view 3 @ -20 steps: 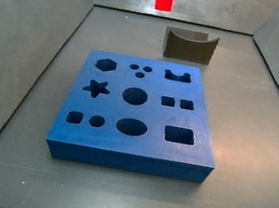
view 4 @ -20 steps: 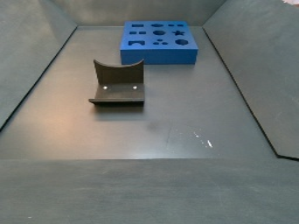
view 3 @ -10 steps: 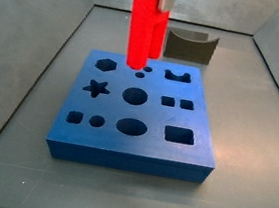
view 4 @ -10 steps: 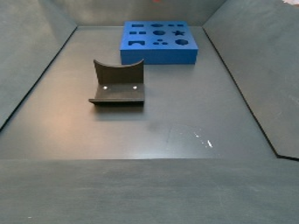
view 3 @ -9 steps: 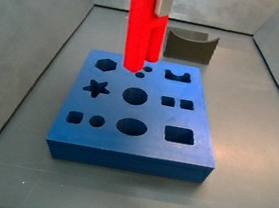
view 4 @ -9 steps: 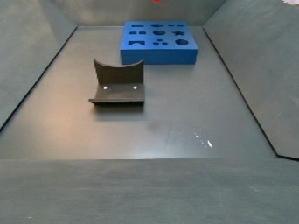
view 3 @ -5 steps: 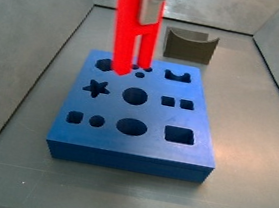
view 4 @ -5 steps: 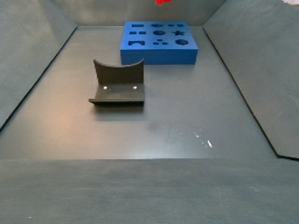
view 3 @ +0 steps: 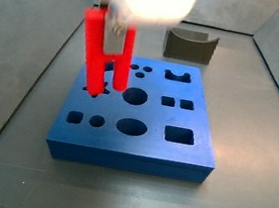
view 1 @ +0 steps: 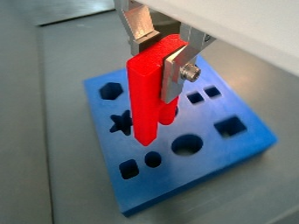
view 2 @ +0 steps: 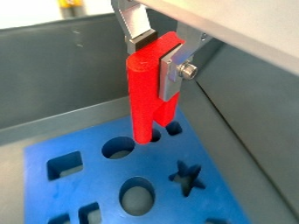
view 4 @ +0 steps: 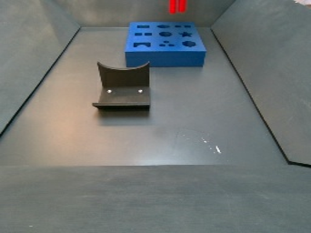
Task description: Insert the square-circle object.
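Observation:
My gripper (view 1: 160,54) is shut on the square-circle object (view 1: 149,98), a bright red piece with two parallel pegs pointing down. Both wrist views show its silver fingers (view 2: 173,68) clamping the joined upper end of the red piece (view 2: 145,87). In a side view the gripper (view 3: 114,25) holds the red piece (view 3: 103,57) upright over the left part of the blue holed block (view 3: 134,152), peg tips well above the top face near the star hole. The other side view shows only the piece's lower end (view 4: 177,5) above the block (view 4: 166,56).
The dark fixture (view 4: 122,86) stands on the grey floor away from the block; it also shows behind the block (view 3: 191,44). Sloped grey walls (view 3: 27,66) enclose the floor. The block's top (view 1: 251,144) has several shaped holes.
The gripper has carried the red piece down and to the left over the block, from above the back row of holes to the star hole side.

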Controlling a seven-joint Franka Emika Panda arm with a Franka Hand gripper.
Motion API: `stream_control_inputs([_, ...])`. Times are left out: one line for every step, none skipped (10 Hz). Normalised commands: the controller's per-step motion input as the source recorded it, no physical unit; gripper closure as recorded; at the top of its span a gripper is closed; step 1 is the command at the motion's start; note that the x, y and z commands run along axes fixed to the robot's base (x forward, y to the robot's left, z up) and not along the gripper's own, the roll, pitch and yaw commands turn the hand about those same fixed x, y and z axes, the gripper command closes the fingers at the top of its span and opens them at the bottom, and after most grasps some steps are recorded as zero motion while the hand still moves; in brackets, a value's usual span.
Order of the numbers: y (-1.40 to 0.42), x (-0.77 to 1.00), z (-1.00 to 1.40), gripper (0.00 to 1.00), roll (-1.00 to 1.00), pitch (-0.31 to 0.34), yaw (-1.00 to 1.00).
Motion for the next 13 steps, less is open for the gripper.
stream_control_inputs([0.0,0.0,-0.62,1.0,0.0,0.0,-1.0])
stream_control_inputs([0.0,0.0,-0.52,1.0,0.01,0.0,-1.0])
stream_control_inputs([-0.03,0.0,-0.56,1.0,0.0,0.0,-1.0])
stream_control_inputs([-0.11,-0.07,-0.6,1.0,0.0,0.0,-0.97])
stream_control_inputs([-0.22,-0.29,-0.46,1.0,0.0,0.0,-0.73])
stream_control_inputs([-0.17,-0.44,-0.16,1.0,-0.01,-0.026,-0.47])
stream_control_inputs([0.0,0.0,0.0,1.0,0.0,0.0,-0.05])
stream_control_inputs([0.0,0.0,-0.07,1.0,0.0,0.0,0.0])
stream_control_inputs([0.0,-0.42,-0.23,1.0,-0.11,-0.086,0.02])
stream_control_inputs([0.0,-0.56,-0.16,1.0,-0.15,-0.17,0.23])
stream_control_inputs([-0.07,-0.71,-0.12,1.0,-0.13,-0.221,0.19])
stream_control_inputs([-0.12,-0.66,-0.11,1.0,-0.12,-0.217,0.09])
stream_control_inputs([-0.22,-0.5,-0.12,1.0,-0.15,-0.22,0.05])
